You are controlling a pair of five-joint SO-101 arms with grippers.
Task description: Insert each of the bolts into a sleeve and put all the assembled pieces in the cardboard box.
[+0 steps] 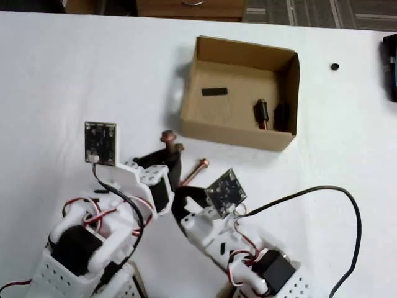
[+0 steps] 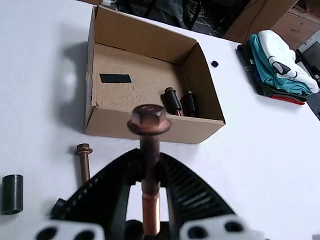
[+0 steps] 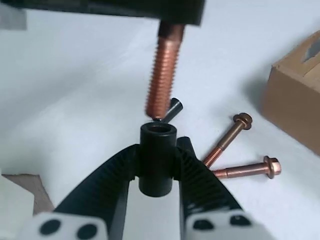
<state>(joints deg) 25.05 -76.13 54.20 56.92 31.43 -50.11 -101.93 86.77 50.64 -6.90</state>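
- Left jaws are clamped on a bolt (image 2: 149, 150), head up.
- Right jaws grip a black sleeve (image 3: 158, 150), mouth up, with the bolt's threaded tip just above it.
- Two loose bolts (image 3: 227, 140) lie on the bench (image 1: 62, 74) near the cardboard box (image 1: 236, 133).
- Assembled pieces (image 1: 262, 113) lie inside the box.

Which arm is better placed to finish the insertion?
Left, likely: the left claw holds the bolt, tip just above the sleeve that the right claw holds upright; lowering should do.
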